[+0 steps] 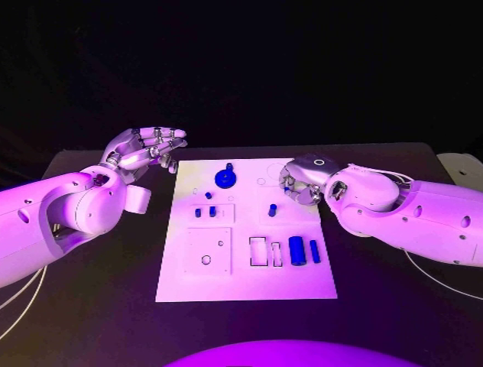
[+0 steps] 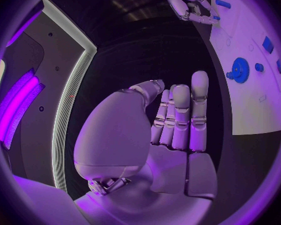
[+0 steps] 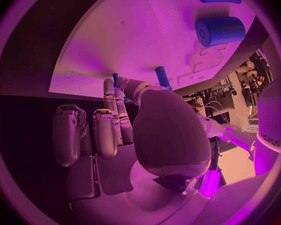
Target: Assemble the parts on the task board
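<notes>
I see my left hand (image 1: 144, 150) hovering over the black table (image 1: 87, 306) just off the board's (image 1: 247, 287) far left corner, fingers loosely apart, holding nothing. My right hand (image 1: 303, 182) sits over the board's far right part, fingers curled inward; it grips a small blue piece. On the board I count one gear (image 1: 226, 178), one big cylinder (image 1: 296, 250), one slimmer peg (image 1: 314, 251), and several small pieces. My right wrist view shows a peg (image 3: 162, 78) standing by the fingertips (image 3: 108, 85).
</notes>
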Robot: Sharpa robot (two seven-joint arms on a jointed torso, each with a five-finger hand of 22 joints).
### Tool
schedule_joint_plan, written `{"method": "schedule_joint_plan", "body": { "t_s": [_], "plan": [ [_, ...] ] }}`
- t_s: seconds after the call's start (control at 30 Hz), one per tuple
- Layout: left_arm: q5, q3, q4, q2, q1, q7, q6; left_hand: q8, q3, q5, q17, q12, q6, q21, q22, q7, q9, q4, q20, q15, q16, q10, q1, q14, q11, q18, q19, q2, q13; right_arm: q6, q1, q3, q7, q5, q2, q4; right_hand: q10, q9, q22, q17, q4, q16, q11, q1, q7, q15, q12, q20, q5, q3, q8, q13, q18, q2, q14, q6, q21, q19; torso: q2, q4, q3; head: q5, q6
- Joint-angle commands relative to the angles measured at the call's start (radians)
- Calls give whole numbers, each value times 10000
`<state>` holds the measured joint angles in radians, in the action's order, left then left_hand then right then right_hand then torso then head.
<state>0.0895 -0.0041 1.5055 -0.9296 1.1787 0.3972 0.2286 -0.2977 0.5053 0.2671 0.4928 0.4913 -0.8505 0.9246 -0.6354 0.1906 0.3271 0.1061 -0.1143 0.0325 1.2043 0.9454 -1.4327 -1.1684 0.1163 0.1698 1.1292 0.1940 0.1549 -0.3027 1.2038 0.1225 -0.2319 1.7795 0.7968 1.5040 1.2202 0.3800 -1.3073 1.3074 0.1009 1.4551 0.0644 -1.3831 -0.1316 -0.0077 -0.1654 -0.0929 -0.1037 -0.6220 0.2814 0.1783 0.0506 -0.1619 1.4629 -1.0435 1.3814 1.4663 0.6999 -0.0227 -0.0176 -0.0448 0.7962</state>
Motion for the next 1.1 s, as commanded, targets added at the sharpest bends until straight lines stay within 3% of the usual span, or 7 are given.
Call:
{"method": "schedule_joint_plan", "body": {
  "t_s": [0.03, 0.27, 0.4, 0.57, 0.73, 0.93, 1.1],
  "plan": [
    [-51, 6, 16, 5, -4, -44, -25, 45, 38, 59, -19, 67, 69, -39, 24, -11, -17, -18, -16, 9, -62, -86, 40, 72, 8, 108, -59, 56, 16, -645, 48, -35, -80, 148, 102, 181, 66, 35, -1838, -10, -79, -31, -24, 133, 20, -66, 65, 44, 80, 8, 38, -5, -114, -28, 566, -4, 69, 342, -15, 7, 18, 1, -14],
    [-50, 6, 8, 6, -4, -60, -21, 49, 47, 58, -25, 73, 87, -44, 30, -4, -19, -26, -22, 16, -62, -113, 53, 80, 16, 109, -66, 61, 18, -950, 92, -87, -91, 144, 404, 625, 74, 44, -1843, 0, -96, -25, -27, 158, 24, -68, 75, 45, 120, 3, 42, -8, -116, -42, 569, -3, 76, 345, -6, -1, 11, 26, -52],
    [-50, 6, -1, 11, -4, -63, -13, 53, 53, 58, -30, 77, 99, -53, 40, 2, -21, -31, -26, 21, -62, -130, 61, 86, 21, 111, -74, 63, 19, -1161, 101, -119, -72, 109, 646, 1136, 79, 49, -1862, -1, -105, -25, -27, 175, 26, -69, 80, 45, 139, 3, 45, -10, -125, -56, 569, -3, 118, 362, -11, -2, 10, 73, -58],
    [-50, 6, -18, 36, -5, -52, -1, 53, 53, 58, -30, 77, 99, -53, 40, 2, -21, -31, -26, 21, -62, -130, 61, 86, 21, 111, -74, 63, 19, -1458, 65, -135, 22, 55, 779, 1859, 80, 50, -1865, 7, -110, -21, -29, 179, 27, -70, 82, 45, 142, 2, 45, -10, -126, -60, 571, -3, 124, 364, -20, 10, 11, 226, -108],
    [-49, 6, -59, 89, -12, -25, 0, 54, 59, 58, -19, 81, 108, -55, 43, 6, -22, -34, -29, 24, -57, -143, 69, 84, 26, 111, -77, 62, 21, -1631, -69, -140, 161, 46, 621, 2566, 80, 55, -1871, 13, -141, -17, -34, 172, 29, -73, 92, 47, 131, -17, 45, -14, -128, -66, 573, 3, 133, 368, -34, 21, 6, 639, -127],
    [-51, 6, -141, 221, -18, -5, 28, 54, 64, 58, -22, 86, 112, -52, 38, 8, -22, -36, -32, 26, -56, -150, 73, 86, 28, 110, -76, 60, 22, -1621, -235, -123, 260, 48, 194, 2844, 82, 58, -1866, 3, -153, -21, -34, 171, 28, -74, 96, 48, 125, -24, 45, -15, -125, -67, 572, 5, 121, 363, -66, -30, 45, 1124, -23],
    [-52, 6, -176, 345, -18, -6, 46, 54, 64, 58, -22, 86, 112, -52, 38, 8, -22, -36, -32, 26, -56, -150, 73, 86, 28, 110, -76, 60, 22, -1531, -501, -79, 336, 47, -220, 2727, 83, 58, -1865, 8, -155, -19, -34, 172, 28, -75, 97, 48, 123, -25, 46, -15, -125, -67, 572, 5, 119, 363, -70, -41, 67, 1332, 97]
  ]
}}
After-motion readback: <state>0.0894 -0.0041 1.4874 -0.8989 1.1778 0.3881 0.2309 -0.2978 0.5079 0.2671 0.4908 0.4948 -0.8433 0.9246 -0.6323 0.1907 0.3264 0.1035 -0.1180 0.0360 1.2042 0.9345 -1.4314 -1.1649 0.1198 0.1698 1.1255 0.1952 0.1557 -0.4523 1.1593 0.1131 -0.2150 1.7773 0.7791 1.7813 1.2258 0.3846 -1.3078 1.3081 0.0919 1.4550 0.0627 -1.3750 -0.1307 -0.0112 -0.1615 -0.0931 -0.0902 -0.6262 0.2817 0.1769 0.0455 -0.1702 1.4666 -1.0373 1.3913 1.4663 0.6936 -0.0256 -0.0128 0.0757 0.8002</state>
